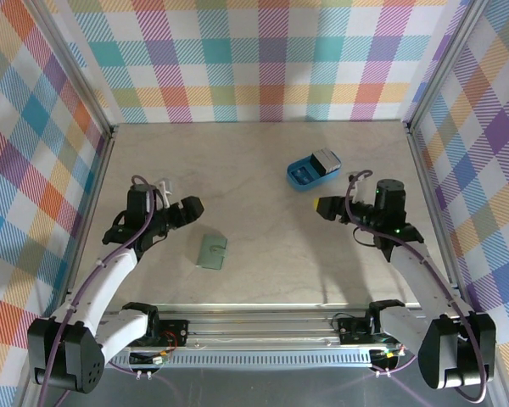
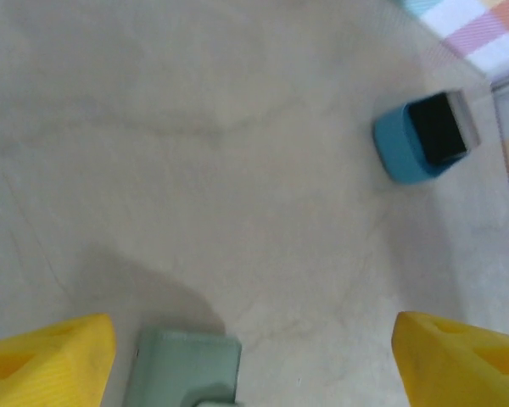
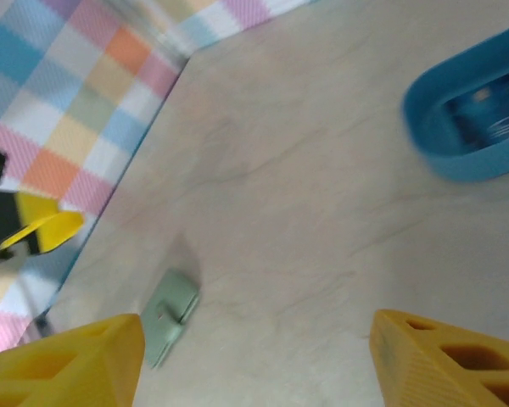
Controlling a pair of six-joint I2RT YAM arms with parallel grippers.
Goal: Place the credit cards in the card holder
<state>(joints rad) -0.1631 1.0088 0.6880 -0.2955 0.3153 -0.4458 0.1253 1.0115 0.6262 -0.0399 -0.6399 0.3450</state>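
The left gripper [image 2: 254, 343] and right gripper [image 3: 256, 343] are held parted and empty, the card holder [image 2: 187, 366] framed between the left jaws, likely for steadying.

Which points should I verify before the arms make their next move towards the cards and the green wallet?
1. The card holder lies flat on the table, apart from both arms: ok.
2. The left gripper is open, with nothing between its fingers: ok.
3. The right gripper is open and empty: ok.
4. The credit cards sit in the blue tray, beyond the right gripper: ok.
5. How many cards the tray holds: cannot tell.
6. The card holder's slots face up and open: cannot tell, too small and blurred.
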